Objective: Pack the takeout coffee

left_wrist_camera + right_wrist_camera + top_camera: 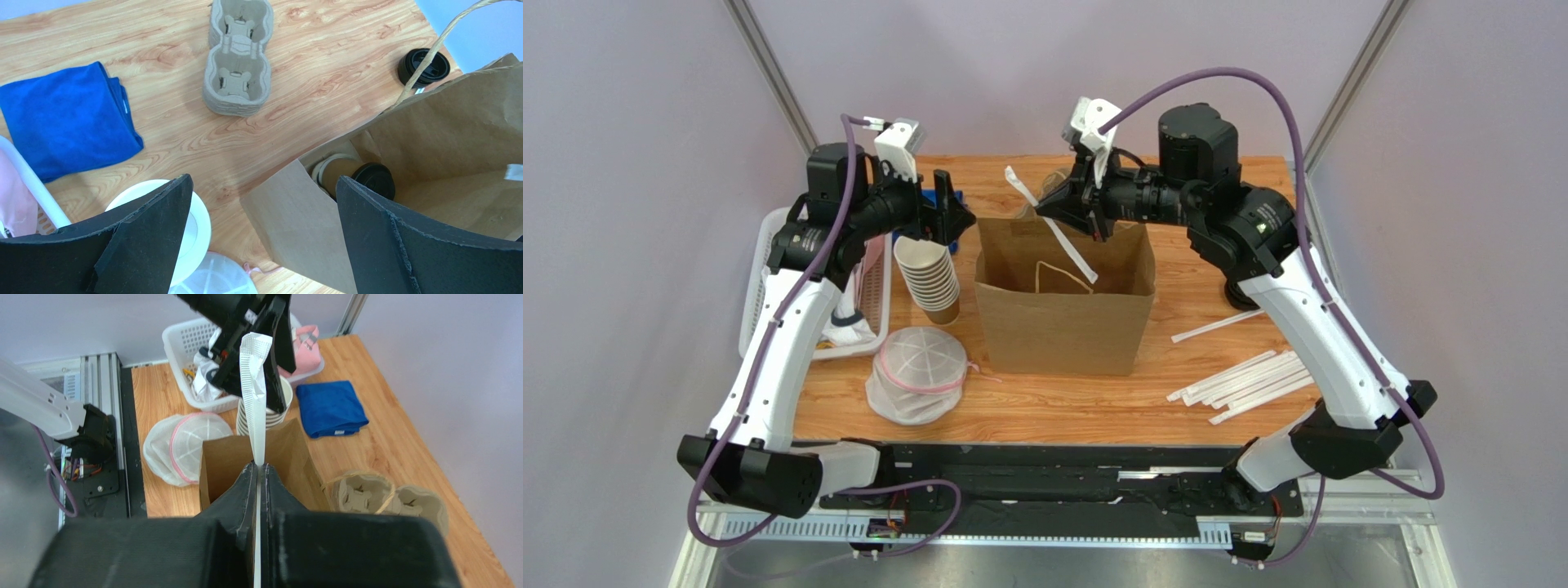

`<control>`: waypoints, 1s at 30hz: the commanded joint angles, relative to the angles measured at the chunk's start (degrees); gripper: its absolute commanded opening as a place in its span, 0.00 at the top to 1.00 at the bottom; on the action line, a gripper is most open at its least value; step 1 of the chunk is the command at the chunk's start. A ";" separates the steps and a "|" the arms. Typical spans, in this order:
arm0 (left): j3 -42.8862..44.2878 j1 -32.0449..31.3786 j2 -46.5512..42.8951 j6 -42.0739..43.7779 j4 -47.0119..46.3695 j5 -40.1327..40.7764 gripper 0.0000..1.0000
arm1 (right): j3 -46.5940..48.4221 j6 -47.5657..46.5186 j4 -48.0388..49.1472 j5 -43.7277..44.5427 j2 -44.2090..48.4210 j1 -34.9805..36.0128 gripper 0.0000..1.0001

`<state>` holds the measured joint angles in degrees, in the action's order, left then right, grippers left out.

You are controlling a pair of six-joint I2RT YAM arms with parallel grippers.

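**Top view.** The bag (1063, 321) stands open at the middle of the table (1075, 404). The left gripper (946, 214) hovers just beside the bag's left rim, above the cup stack (930, 276). The right gripper (1070, 202) hangs over the far rim, pinching a wrapped straw (1081, 260) that slants down across the mouth. The coffee cannot be seen from here. Loose straws (1244, 374) lie on the table to the right.

**Left wrist view.** The left gripper (264, 184) is spread wide and holds nothing. The coffee (356, 174) stands upright inside the bag (294, 214), low against the wall, with its lid on. Beyond the bag, a carrier (238, 58), a cloth (67, 119) and a loose lid (423, 64) rest on the table.

**Right wrist view.** The right gripper (258, 471) is clamped flat on the straw (255, 380). The straw runs out over the bag (224, 462), with its far end near the left gripper.

**Step in hand.** The coffee appears to be packed already, so the straw is probably being added to it.

**Next move.** The straw's lower end must go down into the mouth, clear of the rim and the handle. Only then should the jaws part. The left gripper is close, so the path should keep away from it.
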<state>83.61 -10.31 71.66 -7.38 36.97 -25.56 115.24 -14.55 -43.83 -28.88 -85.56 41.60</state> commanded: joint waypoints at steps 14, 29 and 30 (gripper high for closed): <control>1.02 1.08 -0.56 0.96 0.64 -1.42 0.04 | 2.26 -4.09 -16.63 2.43 -3.29 0.41 0.58; 17.88 1.52 8.22 7.29 18.21 2.09 0.01 | 13.17 2.06 -13.30 15.07 -3.39 -3.44 0.03; 21.38 1.52 10.58 8.51 19.96 2.88 0.01 | 13.25 3.02 -12.60 15.61 -3.04 -4.33 0.02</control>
<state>95.83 -9.21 77.28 -3.44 48.10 -24.86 125.99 -15.53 -60.05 -18.90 -89.93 40.66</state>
